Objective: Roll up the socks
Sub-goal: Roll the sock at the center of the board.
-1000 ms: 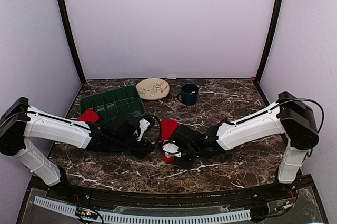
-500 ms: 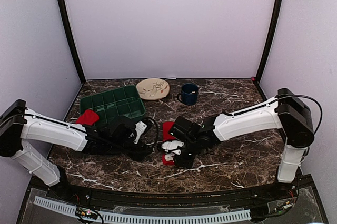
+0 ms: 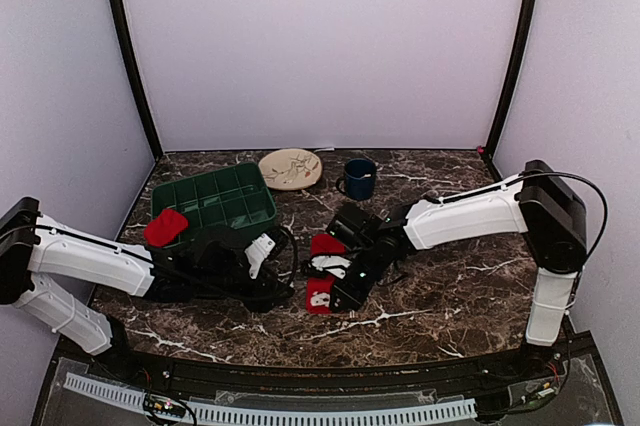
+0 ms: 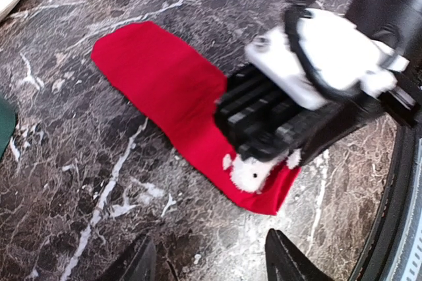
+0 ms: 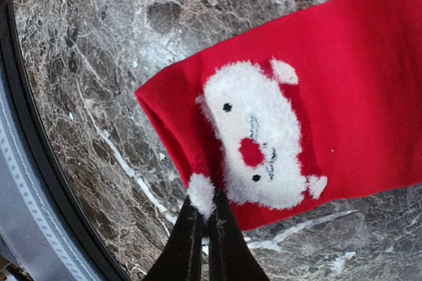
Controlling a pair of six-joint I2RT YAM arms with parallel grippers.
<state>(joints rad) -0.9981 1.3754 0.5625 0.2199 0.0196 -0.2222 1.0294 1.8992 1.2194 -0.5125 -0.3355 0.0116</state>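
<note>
Now, rolled sock (image 3: 166, 227): red bundle at the near left corner of the green bin (image 3: 215, 196).
left tool (image 4: 211, 264): fingers spread, low over the tabletop (image 4: 79, 182), just beside the cuff end of the flat sock (image 4: 165, 83).
flat sock: stretched out on the tabletop between the arms.
right tool (image 5: 206, 221): fingers pressed together, pinching the flat sock's cuff edge below its white Santa face.

No legible text, labels, brands, numbers anywhere; sock (image 5: 356, 90) carries only white face motif.

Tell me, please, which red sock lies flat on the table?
The sock with the white face, in the middle; the other sock sits bunched near the green tray.
</note>
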